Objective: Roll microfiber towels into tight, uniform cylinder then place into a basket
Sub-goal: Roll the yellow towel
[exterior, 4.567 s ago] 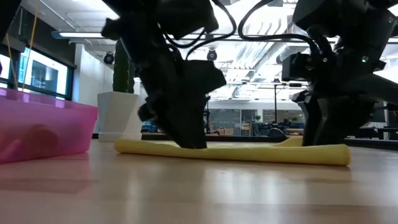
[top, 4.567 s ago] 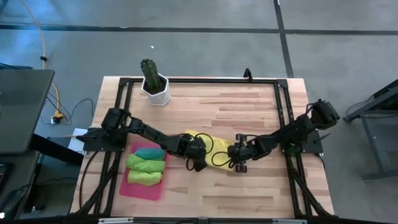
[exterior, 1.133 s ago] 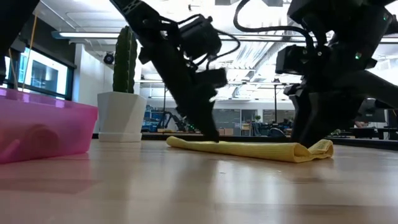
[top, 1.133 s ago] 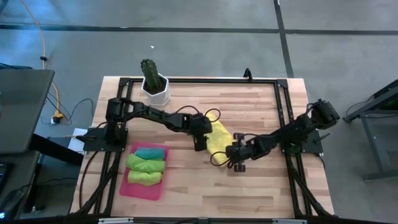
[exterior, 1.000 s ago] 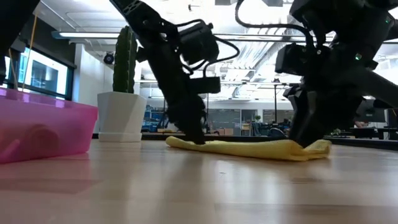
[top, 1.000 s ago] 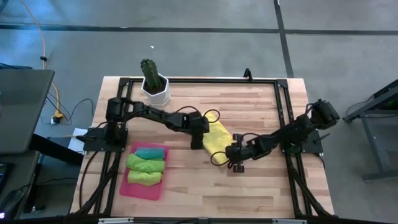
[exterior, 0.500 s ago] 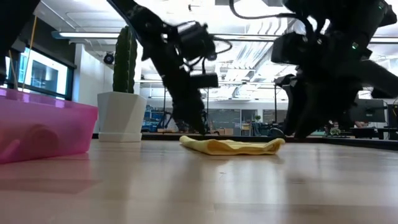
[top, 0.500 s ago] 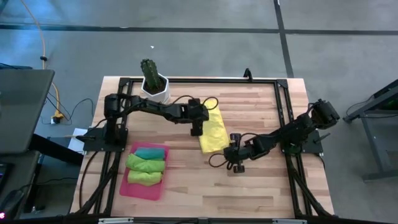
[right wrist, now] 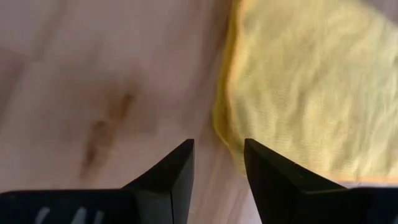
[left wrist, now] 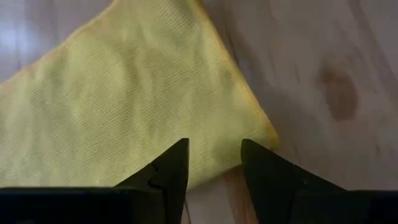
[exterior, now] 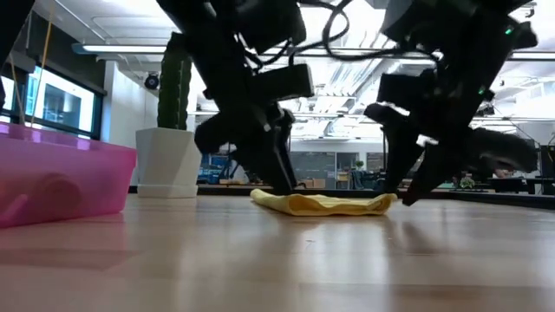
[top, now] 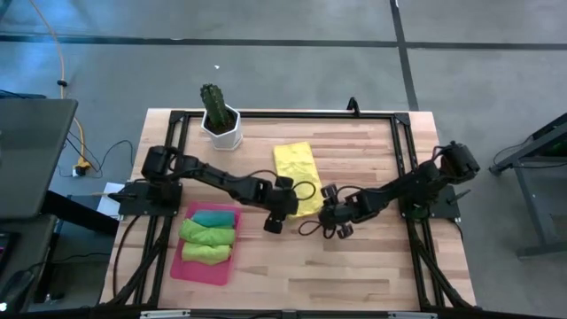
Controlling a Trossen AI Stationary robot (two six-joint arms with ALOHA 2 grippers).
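Hovering with fingers parted and empty over the near corners of the yellow towel [top: 297, 175], the left end effector [top: 276, 213] and right end effector [top: 329, 211] flank that edge, the cloth lying flat on the surface just ahead of both. Rolling well likely means pinching both corners level and turning them together, away from the arms. Three rolled towels already sit in the pink basket [top: 175, 262], beside the left end effector.

A yellow towel [top: 297, 167] lies flat and folded mid-table. Teal [top: 213, 218], green [top: 207, 235] and lime green [top: 205, 252] rolled towels lie side by side inside the pink basket [top: 177, 266].
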